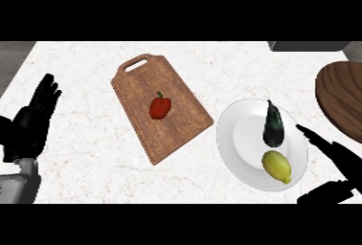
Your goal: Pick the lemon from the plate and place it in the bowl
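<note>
A yellow lemon [277, 165] lies on the near part of a white plate [240, 131] at the right of the counter. A dark eggplant [273, 124] rests on the same plate just behind it. The brown wooden bowl [341, 98] sits at the right edge, partly cut off by the frame. My right hand [336, 158] is open at the lower right, its straight fingers reaching to the plate's right rim, a little right of the lemon and not touching it. My left hand [35, 119] rests open at the left edge, fingers up.
A wooden cutting board [152, 86] with a handle hole lies at an angle in the middle, with a red bell pepper [160, 106] on it. A grey object [308, 46] shows at the top right corner. The counter's left edge runs near my left hand.
</note>
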Controlling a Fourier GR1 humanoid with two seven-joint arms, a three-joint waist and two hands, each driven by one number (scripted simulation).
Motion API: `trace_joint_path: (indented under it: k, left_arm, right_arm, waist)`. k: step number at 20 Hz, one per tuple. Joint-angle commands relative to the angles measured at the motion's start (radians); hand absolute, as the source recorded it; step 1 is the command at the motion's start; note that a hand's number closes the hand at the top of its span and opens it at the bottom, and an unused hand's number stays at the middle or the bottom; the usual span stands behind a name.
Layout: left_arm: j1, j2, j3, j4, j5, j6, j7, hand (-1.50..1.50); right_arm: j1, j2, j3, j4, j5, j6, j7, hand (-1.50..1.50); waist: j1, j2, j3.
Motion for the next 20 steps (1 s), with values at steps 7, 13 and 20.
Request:
trace_joint_path:
  k: [7, 13, 20]
  left_arm:
    - [0.036, -0.065, 0.021, -0.069, -0.071, -0.007, 0.033, 0.00]
    - [-0.007, -0.053, 0.099, 0.053, -0.063, -0.094, -0.040, 0.00]
    - [0.031, -0.107, 0.058, -0.035, -0.106, -0.064, -0.012, 0.00]
  right_arm:
    - [-0.011, 0.139, 0.050, 0.064, 0.148, 0.009, -0.002, -1.50]
    - [-0.014, 0.196, 0.013, 0.107, 0.201, -0.015, -0.038, -1.50]
    - [-0.055, 0.204, -0.006, 0.224, 0.161, 0.060, -0.110, 1.50]
  waist:
    - [0.002, 0.000, 0.000]
    - [0.000, 0.000, 0.000]
    - [0.003, 0.000, 0.000]
